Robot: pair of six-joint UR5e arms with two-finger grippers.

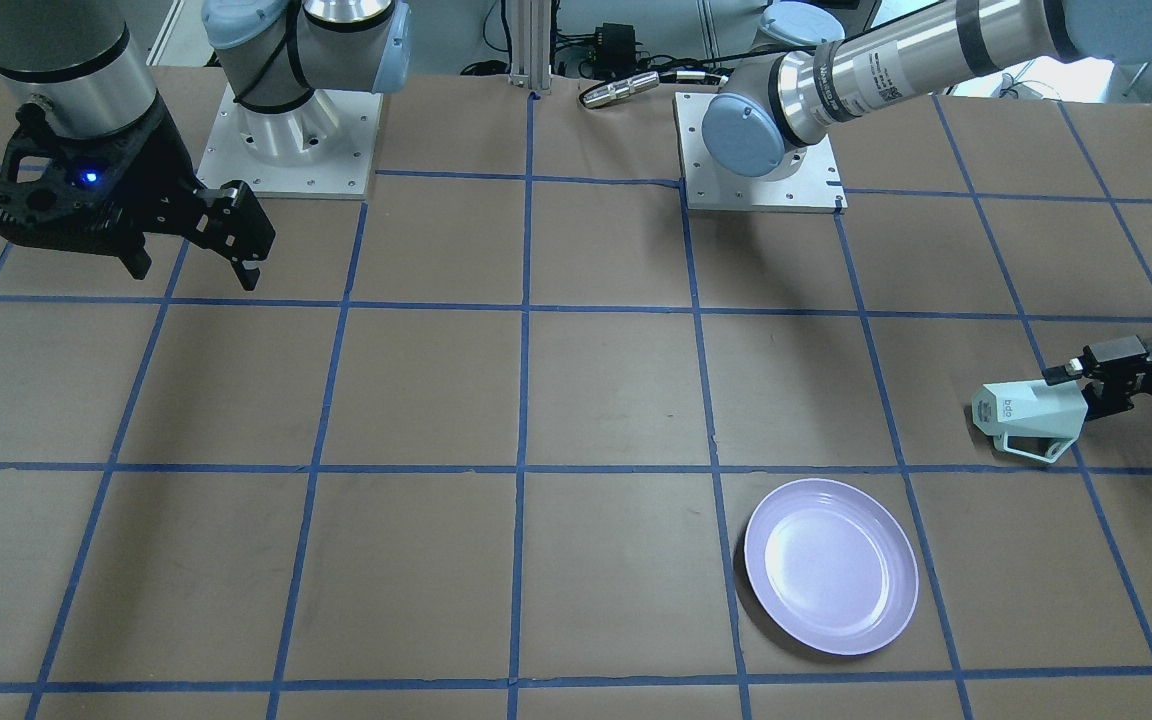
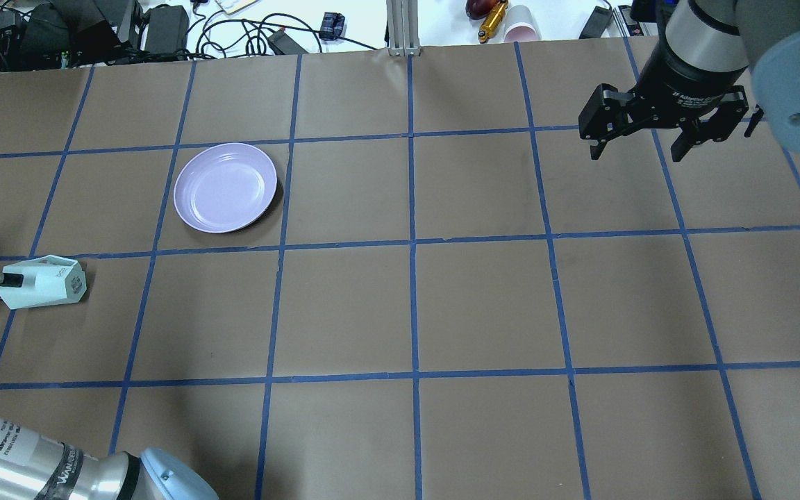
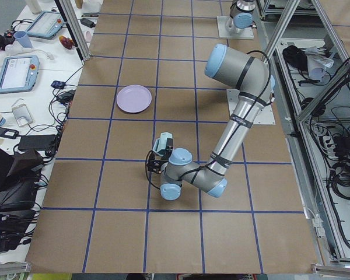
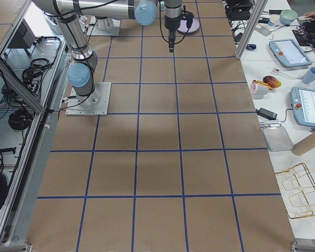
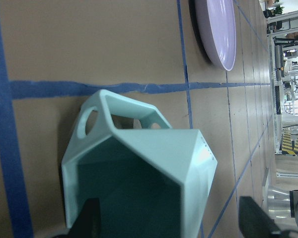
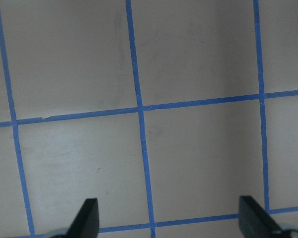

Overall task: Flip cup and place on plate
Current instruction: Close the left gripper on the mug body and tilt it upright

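1. The plate [image 2: 195, 208] lies flat on the counter [image 2: 483, 305]. Its glossy lavender well shows from rim to rim.
2. The cup [image 2: 42, 283] lies on its side near the plate, closer to the robot and further to its left than the plate. Two blue tape lines run between them. Its base end is the end nearer the plate, and its handle sits on the flank turned toward the plate.
3. The left wrist view looks straight into the cup's mouth, and only its darker teal walls show inside.
4. The left tool [image 5: 171, 220] is at the cup's mouth, on the side away from the plate, with its jaws wide. One of its fingers [image 5: 89, 220] stands before the teal opening and the other is outside the wall, so that part of the rim lies between them unclamped. Whether either finger touches the cup cannot be told.
5. The right tool [image 2: 636, 154] hangs above the counter, well apart from the plate toward the robot's right. Its jaws are wide, with bare counter between them.
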